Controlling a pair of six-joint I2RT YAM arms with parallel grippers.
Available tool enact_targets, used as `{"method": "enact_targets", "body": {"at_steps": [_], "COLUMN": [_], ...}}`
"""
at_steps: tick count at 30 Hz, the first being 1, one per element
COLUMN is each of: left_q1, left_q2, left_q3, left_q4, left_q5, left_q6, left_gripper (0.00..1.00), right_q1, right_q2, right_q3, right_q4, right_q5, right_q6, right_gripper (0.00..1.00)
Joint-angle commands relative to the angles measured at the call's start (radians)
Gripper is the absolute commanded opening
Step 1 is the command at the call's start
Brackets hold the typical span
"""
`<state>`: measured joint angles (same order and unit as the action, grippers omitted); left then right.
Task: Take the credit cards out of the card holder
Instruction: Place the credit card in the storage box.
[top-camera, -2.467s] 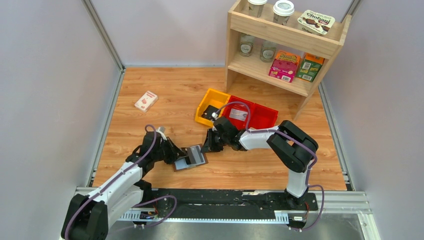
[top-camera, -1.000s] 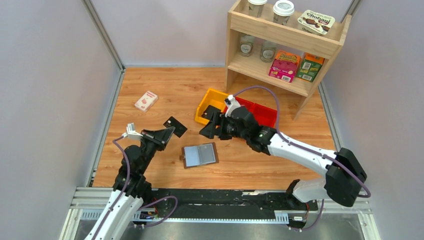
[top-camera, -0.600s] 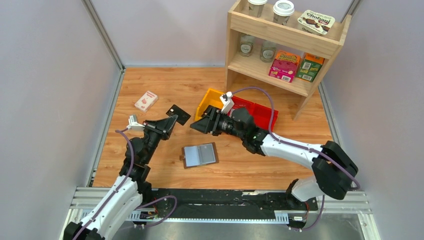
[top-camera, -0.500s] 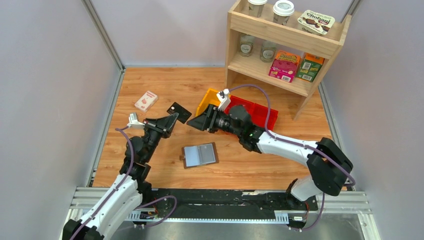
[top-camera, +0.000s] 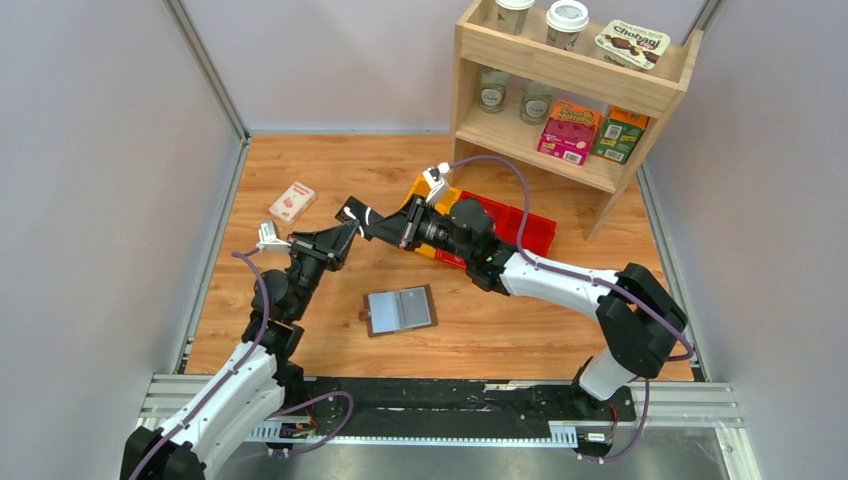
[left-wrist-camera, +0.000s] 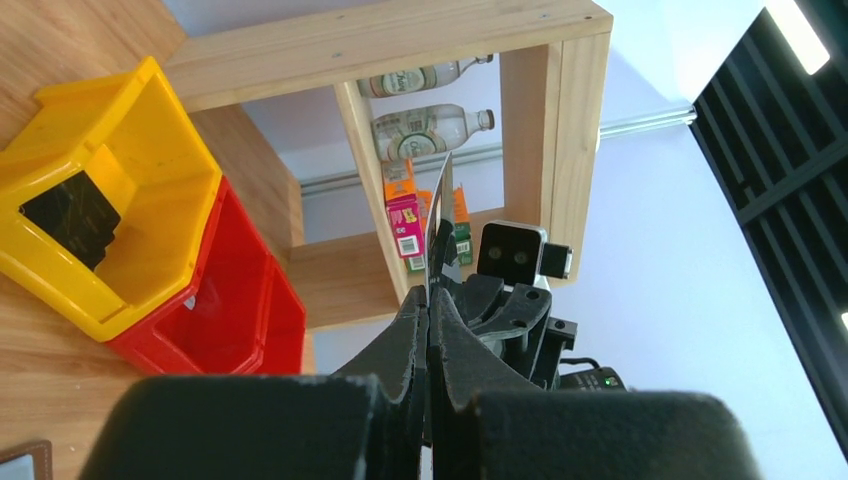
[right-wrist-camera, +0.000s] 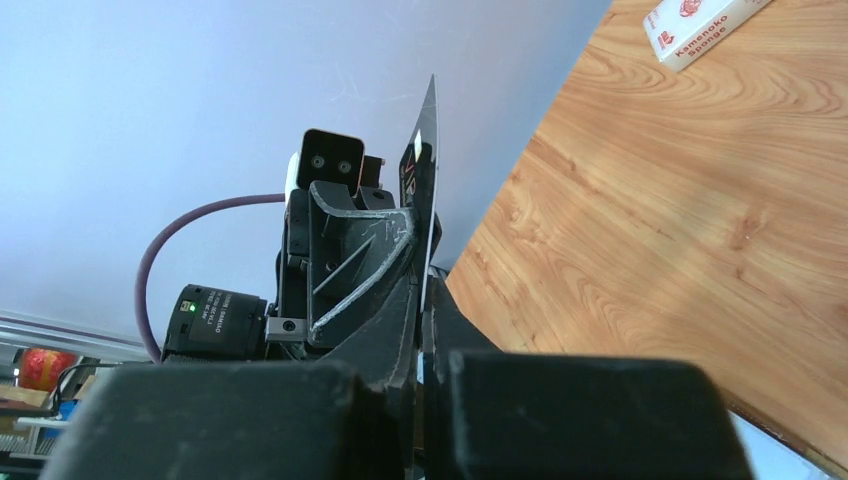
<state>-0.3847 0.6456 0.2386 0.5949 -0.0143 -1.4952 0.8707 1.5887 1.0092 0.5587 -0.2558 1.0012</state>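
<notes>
The card holder lies open on the table, grey-blue inner panels facing up, with neither arm near it. A black credit card hangs in the air between the two arms. My left gripper is shut on its near-left edge. From the right, my right gripper is shut on the same card. In the left wrist view the card rises edge-on out of my left gripper. The right wrist view shows the card standing up from my right gripper.
A yellow bin with another black card in it sits beside red bins. A wooden shelf with jars and boxes stands at the back right. A white-and-red small box lies at the back left.
My right gripper has moved left to the raised card and shut on it. The left gripper has kept its hold and risen well up from the table. The card holder has stayed put.
</notes>
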Motion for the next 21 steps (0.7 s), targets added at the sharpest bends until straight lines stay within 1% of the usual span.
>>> {"method": "enact_targets", "body": {"at_steps": [1,2,3,4,5,6,7,8,9,10,11,12,13,14,15,16,17,18,19,21], "left_q1": [-0.003,-0.003,-0.003,-0.003,-0.002,-0.003,-0.003,-0.003,-0.002,0.0,-0.002,0.0,-0.002,0.0,-0.002,-0.002,-0.002,-0.002,-0.002,0.0], "left_q2": [-0.012,-0.017,-0.027,-0.034,-0.055,-0.066,-0.095,-0.112,-0.139,-0.153,-0.17,-0.182,-0.182,-0.179,-0.173,-0.155,-0.146,-0.118,-0.107,-0.08], "left_q3": [0.024,0.022,0.016,0.018,0.022,0.031,0.048,0.06,0.089,0.106,0.146,0.165,0.209,0.261,0.286,0.336,0.361,0.414,0.439,0.482], "left_q4": [0.025,0.016,-0.01,-0.027,-0.082,-0.186,-0.234,-0.336,-0.407,-0.523,-0.59,-0.707,-0.754,-0.853,-0.897,-0.982,-1.032,-1.108,-1.15,-1.233], "left_q5": [0.001,-0.003,-0.004,-0.003,0.004,0.008,0.008,0.008,-0.004,-0.012,-0.03,-0.038,-0.053,-0.061,-0.079,-0.088,-0.116,-0.134,-0.166,-0.196], "left_q6": [-0.005,-0.004,0.004,0.047,0.079,0.125,0.162,0.252,0.291,0.379,0.424,0.526,0.573,0.67,0.763,0.801,0.873,0.9,0.952,1.009], "left_gripper": [0.01,0.04,0.11,0.18,0.3,0.36,0.5,0.58,0.64,0.71,0.73,0.75,0.77,0.79,0.8,0.82,0.82,0.82,0.82,0.82], "right_q1": [-0.018,-0.024,-0.033,-0.042,-0.055,-0.068,-0.085,-0.101,-0.119,-0.136,-0.153,-0.17,-0.18,-0.19,-0.196,-0.203,-0.211,-0.219,-0.226,-0.243], "right_q2": [-0.009,-0.013,-0.025,-0.039,-0.05,-0.064,-0.076,-0.087,-0.098,-0.107,-0.111,-0.11,-0.105,-0.09,-0.075,-0.053,-0.036,-0.027,-0.012,0.022], "right_q3": [0.011,0.005,0.0,-0.003,-0.004,0.0,0.003,0.011,0.022,0.031,0.048,0.067,0.092,0.12,0.155,0.184,0.201,0.21,0.218,0.242], "right_q4": [0.041,0.027,0.001,-0.041,-0.09,-0.144,-0.189,-0.244,-0.303,-0.375,-0.451,-0.52,-0.614,-0.684,-0.765,-0.854,-0.885,-0.904,-0.91,-0.918], "right_q5": [-0.011,-0.016,-0.022,-0.022,-0.022,-0.023,-0.031,-0.039,-0.036,-0.024,-0.013,-0.002,0.027,0.053,0.103,0.14,0.157,0.168,0.177,0.178], "right_q6": [-0.038,-0.056,-0.076,-0.1,-0.131,-0.156,-0.182,-0.208,-0.235,-0.259,-0.292,-0.33,-0.363,-0.406,-0.459,-0.485,-0.51,-0.529,-0.538,-0.547], "right_gripper": [0.0,0.0,0.0,0.0,0.0,0.0,0.0,0.0,0.0,0.0,0.0,0.0,0.0,0.0,0.0,0.0,0.0,0.0,0.0,0.0]}}
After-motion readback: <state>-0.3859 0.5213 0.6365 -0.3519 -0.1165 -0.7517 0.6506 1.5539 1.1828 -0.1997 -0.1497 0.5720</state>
